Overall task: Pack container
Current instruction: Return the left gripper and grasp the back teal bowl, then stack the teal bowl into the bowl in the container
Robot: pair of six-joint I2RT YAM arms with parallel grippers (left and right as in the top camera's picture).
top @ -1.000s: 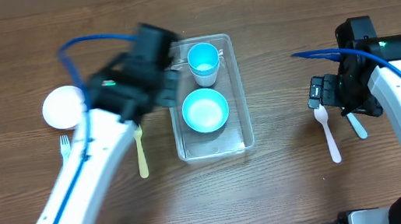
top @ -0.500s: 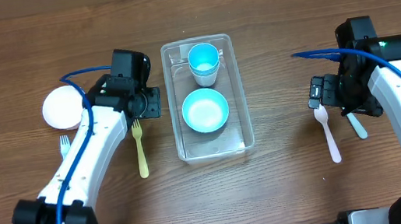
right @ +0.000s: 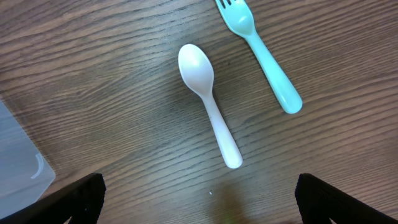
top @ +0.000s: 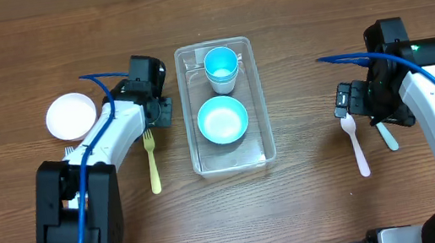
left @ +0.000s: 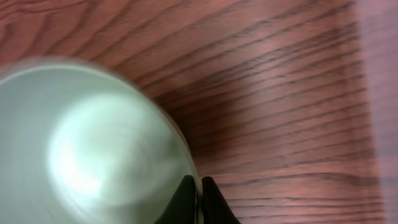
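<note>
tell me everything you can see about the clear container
The container is a clear, see-through plastic bin, rectangular with rounded corners and a raised rim. It sits flat and upright near the middle of the wooden table, with its long side running away from the robot. Inside, a light blue cup stands at the far end and a light blue bowl sits near the middle; the near end is bare. No lid shows, and nothing grips it.

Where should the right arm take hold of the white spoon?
Grip the white spoon at the middle of its thin handle, coming straight down from above with the fingers closing across it. It lies flat on the table, so the wide scoop end likely offers little to pinch. The teal fork lies apart, leaving room.
</note>
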